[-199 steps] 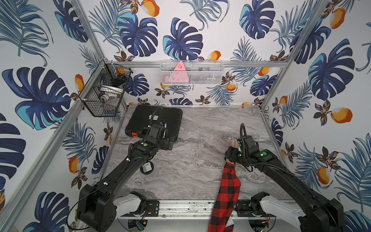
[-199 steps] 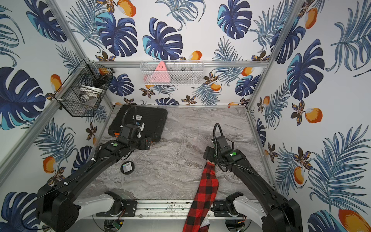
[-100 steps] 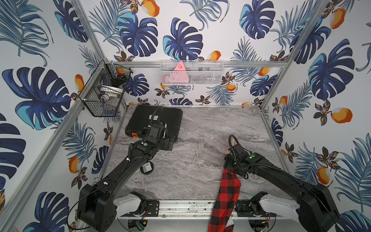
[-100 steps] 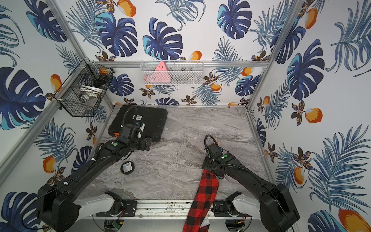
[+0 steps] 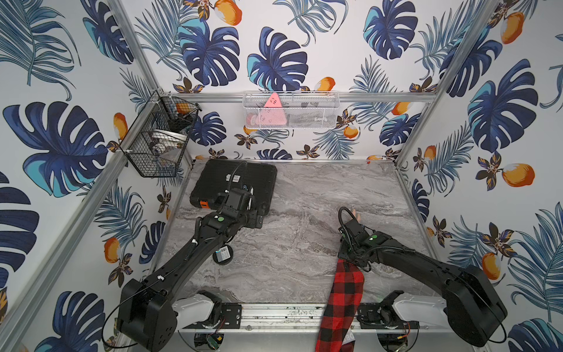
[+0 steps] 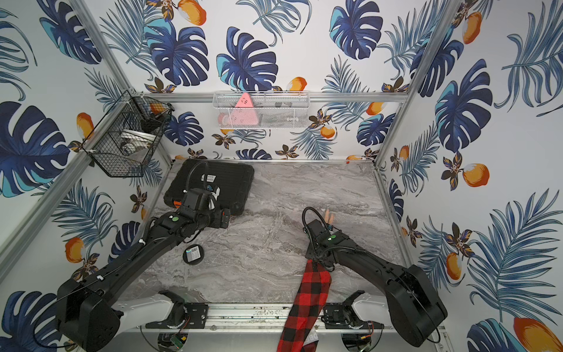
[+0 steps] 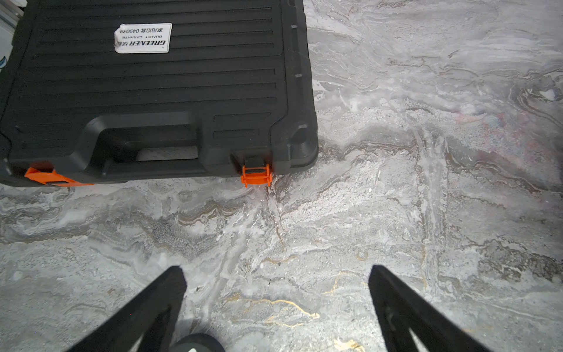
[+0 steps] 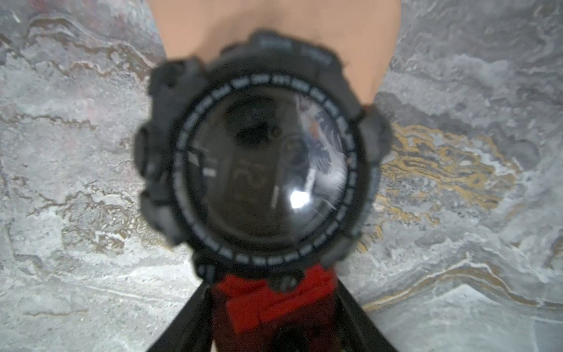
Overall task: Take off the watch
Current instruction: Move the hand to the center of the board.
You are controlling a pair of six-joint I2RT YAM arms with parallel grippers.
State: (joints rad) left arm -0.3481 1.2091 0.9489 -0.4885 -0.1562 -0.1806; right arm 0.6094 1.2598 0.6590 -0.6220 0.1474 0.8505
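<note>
The watch (image 8: 262,170), black with a chunky round case and dark dial, sits on a bare wrist (image 8: 365,45) just past a red plaid sleeve (image 5: 344,292); it fills the right wrist view, blurred. My right gripper (image 8: 272,280) stands over it, with its fingers (image 8: 189,320) lying along both sides of the sleeve cuff at the watch's edge. Whether they press I cannot tell. In both top views the right gripper (image 5: 350,243) hides the watch, and only fingertips of the hand (image 6: 329,216) show beyond it. My left gripper (image 7: 275,271) hangs open over bare marble by the tool case.
A black tool case (image 5: 243,176) with orange latches (image 7: 256,176) lies at the back left. A small black round disc (image 5: 223,254) rests on the table under the left arm. A black wire basket (image 5: 155,146) and a white mesh basket (image 5: 289,109) hang on the walls.
The right arm has swung down and toward the front over the sleeved wrist, and its jaws have narrowed. The left arm has not moved.
</note>
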